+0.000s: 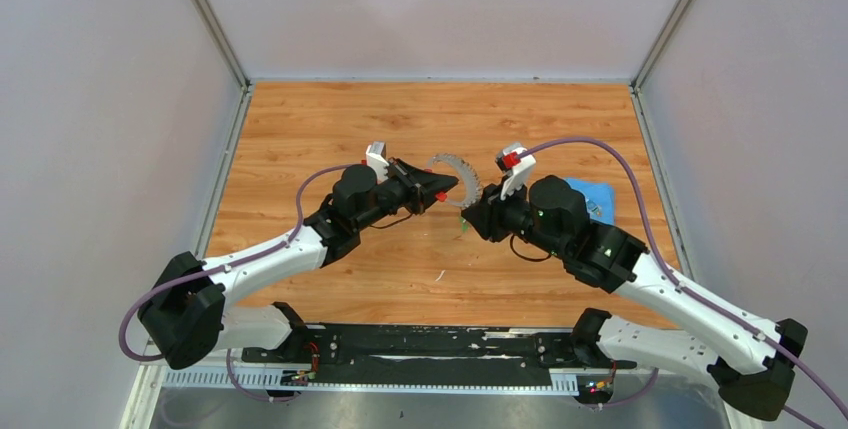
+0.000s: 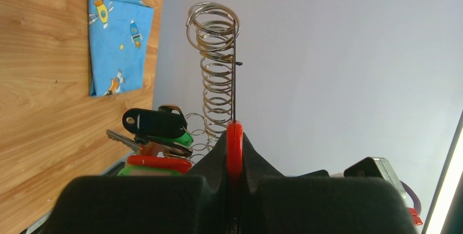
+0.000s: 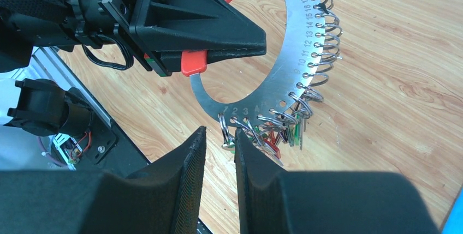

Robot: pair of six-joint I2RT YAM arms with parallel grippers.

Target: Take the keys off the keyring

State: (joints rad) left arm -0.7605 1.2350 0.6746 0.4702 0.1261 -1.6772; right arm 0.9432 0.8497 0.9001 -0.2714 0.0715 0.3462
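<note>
From the top view, the left pincer [image 1: 447,187] is pressed together on one end of the keyring [image 1: 462,173], holding it up off the desk [image 1: 330,129]. The ring curves away from its tip toward the right pincer [image 1: 474,213], which sits just beyond the ring's lower end. The keys [image 1: 465,221] hang right at the right pincer's tip. A blue cloth [image 1: 597,197] lies on the desk behind that pincer's wrist.

In the left wrist view, the left pincer [image 2: 235,142] pinches the red part [image 2: 235,155] of the keyring [image 2: 234,70], seen edge-on as a thin line running straight out from the tips. A row of small split rings [image 2: 215,81] lines that edge. The keys [image 2: 158,148], with green and red caps, and a black tag [image 2: 153,121] bunch just left of the fingers. The blue cloth [image 2: 117,43] lies farther out on the desk [image 2: 43,81].

In the right wrist view, the right pincer [image 3: 218,137] is spread only narrowly, a slim gap showing between its fingers [image 3: 188,179]. The keyring [image 3: 297,43], a flat numbered crescent, arcs just ahead of the tips. Its red part [image 3: 194,62] is clamped in the left pincer [image 3: 240,48] farther ahead. One split ring [image 3: 225,130] hangs at the mouth of the gap; I cannot tell if the fingers touch it. The keys [image 3: 284,136] dangle just right of the tips, above the desk [image 3: 393,81].
</note>
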